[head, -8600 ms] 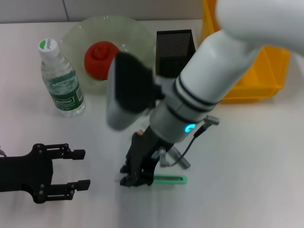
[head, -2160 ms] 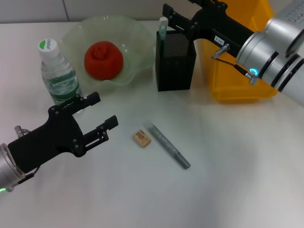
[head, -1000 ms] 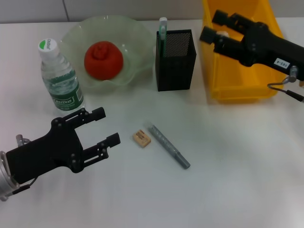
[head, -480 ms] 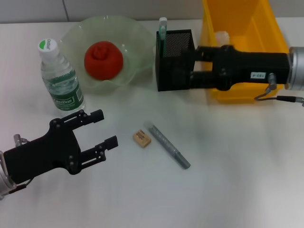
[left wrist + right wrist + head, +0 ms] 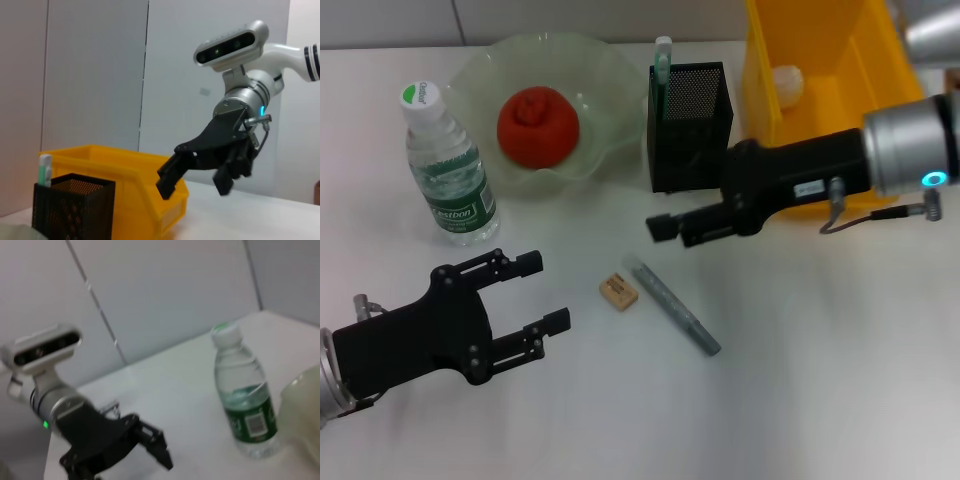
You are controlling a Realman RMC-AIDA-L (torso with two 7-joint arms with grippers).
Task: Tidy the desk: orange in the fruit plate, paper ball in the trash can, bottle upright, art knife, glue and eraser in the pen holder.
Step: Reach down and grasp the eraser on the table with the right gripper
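Observation:
The orange (image 5: 538, 125) lies in the green glass fruit plate (image 5: 610, 75). Left of the plate the bottle (image 5: 445, 170) stands upright. A green art knife (image 5: 663, 55) sticks out of the black mesh pen holder (image 5: 688, 125). On the table lie the tan eraser (image 5: 618, 290) and, just to its right, the grey glue stick (image 5: 677, 308). A paper ball (image 5: 787, 82) rests in the yellow trash can (image 5: 840, 60). My right gripper (image 5: 675, 230) hangs open in front of the pen holder, above the glue's far end. Left of the eraser my left gripper (image 5: 545, 292) is open and holds nothing.
The left wrist view shows the right gripper (image 5: 195, 182) open above the table, with the yellow bin (image 5: 125, 175) and pen holder (image 5: 70, 205) behind it. The right wrist view looks across at the bottle (image 5: 245, 395) and the left gripper (image 5: 162, 447).
My right gripper has swung from over the yellow bin, past the pen holder, down and left toward the glue. The art knife went from the table into the pen holder. The left gripper has barely shifted.

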